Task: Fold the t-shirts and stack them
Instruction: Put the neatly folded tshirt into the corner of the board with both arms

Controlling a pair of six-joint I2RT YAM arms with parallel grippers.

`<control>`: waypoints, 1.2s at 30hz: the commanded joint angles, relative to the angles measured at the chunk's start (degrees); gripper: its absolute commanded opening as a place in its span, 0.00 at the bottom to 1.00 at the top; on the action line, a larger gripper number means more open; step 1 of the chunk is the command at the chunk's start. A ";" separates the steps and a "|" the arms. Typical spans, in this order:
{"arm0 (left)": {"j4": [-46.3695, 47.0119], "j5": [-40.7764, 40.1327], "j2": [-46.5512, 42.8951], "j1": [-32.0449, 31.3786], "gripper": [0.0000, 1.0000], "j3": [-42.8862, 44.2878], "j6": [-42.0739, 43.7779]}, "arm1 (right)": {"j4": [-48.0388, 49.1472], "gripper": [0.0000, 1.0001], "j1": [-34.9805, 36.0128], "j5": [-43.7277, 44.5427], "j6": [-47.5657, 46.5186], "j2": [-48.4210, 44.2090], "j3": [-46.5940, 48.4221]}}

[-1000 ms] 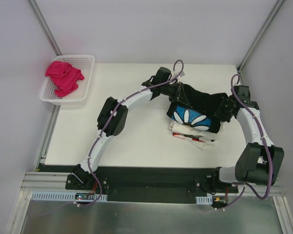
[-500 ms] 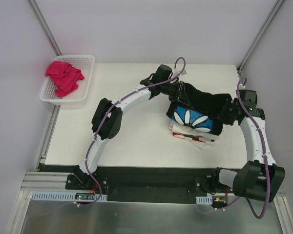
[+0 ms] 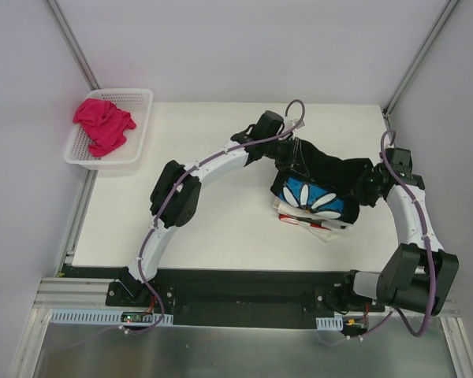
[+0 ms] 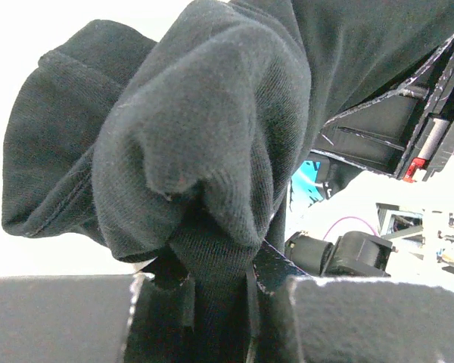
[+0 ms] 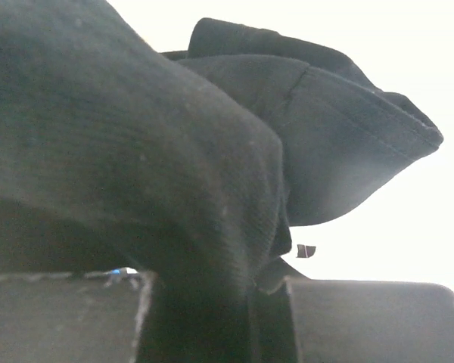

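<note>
Top view, with both wrist views. The black tee (image 3: 325,167) hangs between the two arms above the right half of the table (image 3: 213,220). Its daisy patch (image 3: 311,198) faces up and droops onto the cream tees (image 3: 325,231) lying beneath. The left gripper (image 3: 293,156) pinches a thick bunch of black cloth at the tee's far-left edge. The right gripper (image 3: 364,183) pinches a fold at its right edge. In each wrist view the jaws are closed on cloth. The pink tee (image 3: 102,124) lies crumpled in the basket (image 3: 147,118), well apart.

Risks, as judged:
- The left jaws hold several gathered layers, so a layer may slip free and spoil the fold line.
- The sagging middle touches the cream tees, so any sideways carry may drag and skew them.
- Uneven pull between the arms may twist the tee.
- Releasing one side early would leave the fold lopsided on the stack.
</note>
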 commanded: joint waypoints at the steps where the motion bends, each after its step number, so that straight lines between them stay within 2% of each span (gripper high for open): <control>1: -0.11 -0.51 -0.41 2.12 0.00 1.04 1.24 | 1.86 0.01 -2.84 11.54 -1.36 2.63 1.24; 22: 8.77 -3.42 -2.26 2.03 0.00 -14.61 -0.07 | 8.18 0.02 -3.11 16.20 -0.04 13.45 3.27; 23: 9.03 -3.24 -2.35 2.03 0.00 -14.96 -0.16 | 8.27 0.04 -3.02 16.55 -0.04 13.36 3.27; 24: 9.12 -3.24 -2.52 2.12 0.00 -15.57 -0.16 | 8.10 0.13 -3.02 16.72 -0.13 13.10 3.44; 28: 11.14 -3.33 -2.61 2.12 0.00 -16.20 0.45 | 6.34 0.24 -3.11 17.78 -0.39 12.30 4.23; 29: 11.23 -3.33 -2.44 2.12 0.05 -16.11 1.15 | 6.16 0.26 -3.11 17.95 -0.57 12.04 4.32; 30: 11.15 -3.68 -2.09 2.12 0.20 -15.76 1.42 | 5.90 0.30 -3.11 18.30 -0.48 11.78 4.24; 31: 11.15 -3.68 -1.82 2.29 0.28 -15.49 1.59 | 5.55 0.32 -3.11 18.66 -0.57 11.34 4.24; 34: 11.15 -2.01 -0.68 2.82 0.46 -14.00 1.77 | 4.06 0.42 -3.02 20.32 -1.01 10.64 3.88; 35: 11.15 -1.75 -0.59 2.82 0.57 -13.74 1.68 | 3.79 0.45 -3.11 20.68 -1.09 10.54 3.71; 36: 11.15 -2.35 -0.76 3.00 0.80 -13.73 1.68 | 3.79 0.53 -3.02 21.12 -1.10 10.37 3.36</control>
